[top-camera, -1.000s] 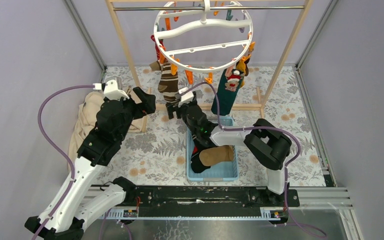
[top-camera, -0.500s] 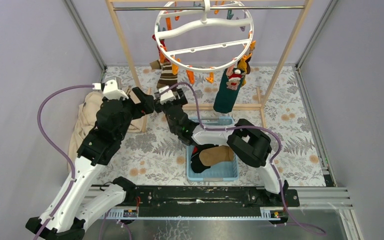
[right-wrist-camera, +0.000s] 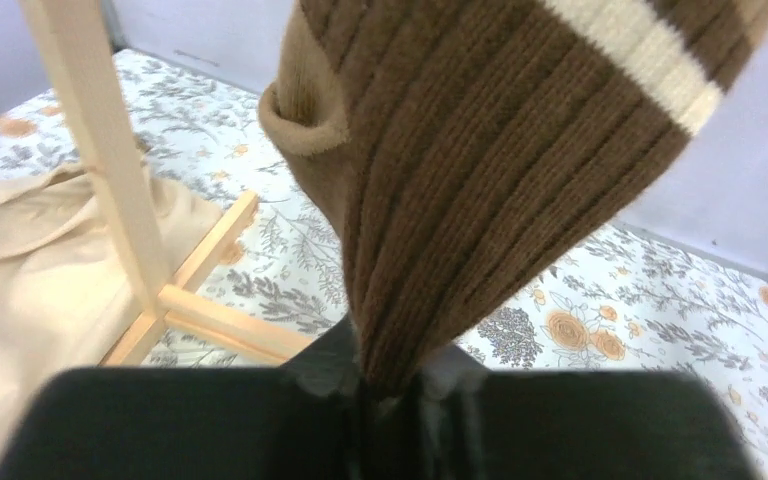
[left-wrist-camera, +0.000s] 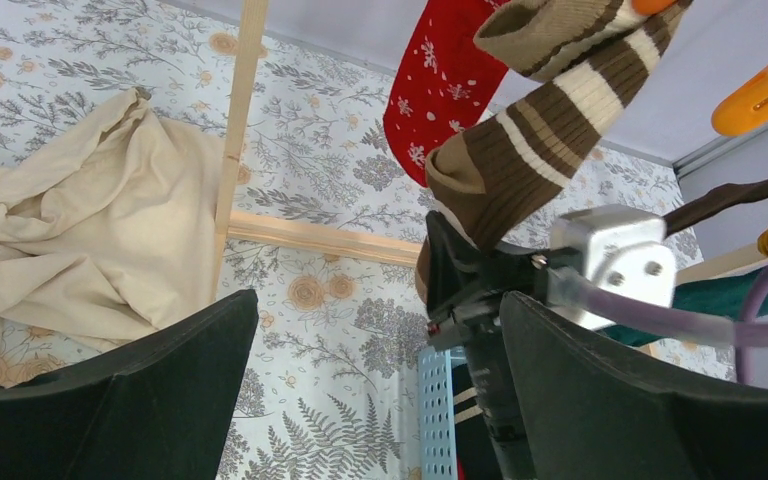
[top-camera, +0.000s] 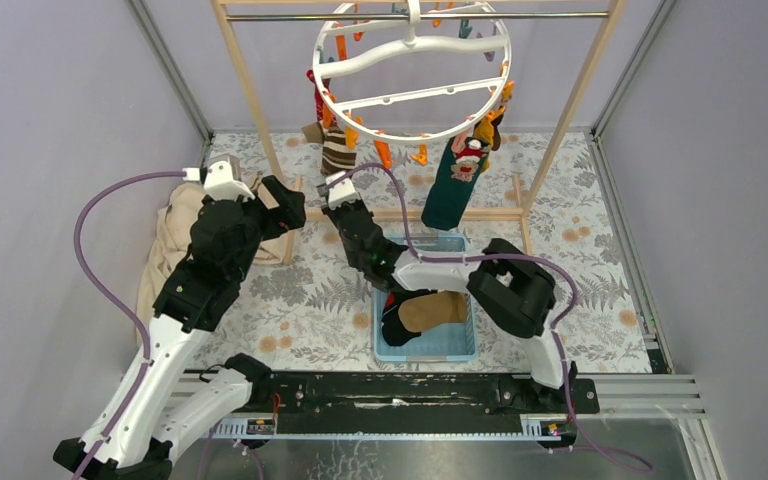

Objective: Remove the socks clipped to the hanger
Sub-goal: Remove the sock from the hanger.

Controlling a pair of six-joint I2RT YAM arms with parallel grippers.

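The right gripper [right-wrist-camera: 382, 388] is pinched tight on a brown ribbed sock with cream stripes [right-wrist-camera: 480, 190]. The left gripper [left-wrist-camera: 380, 400] hangs just to its left, fingers [left-wrist-camera: 110, 390] spread wide.

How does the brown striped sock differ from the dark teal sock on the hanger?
The brown striped sock has cream bands; the dark teal sock bears a red and white figure near its top. The brown one hangs at the ring's left, the teal one at its right. The right gripper is shut on the brown sock's lower end; nothing touches the teal sock. Both hang from the hanger.
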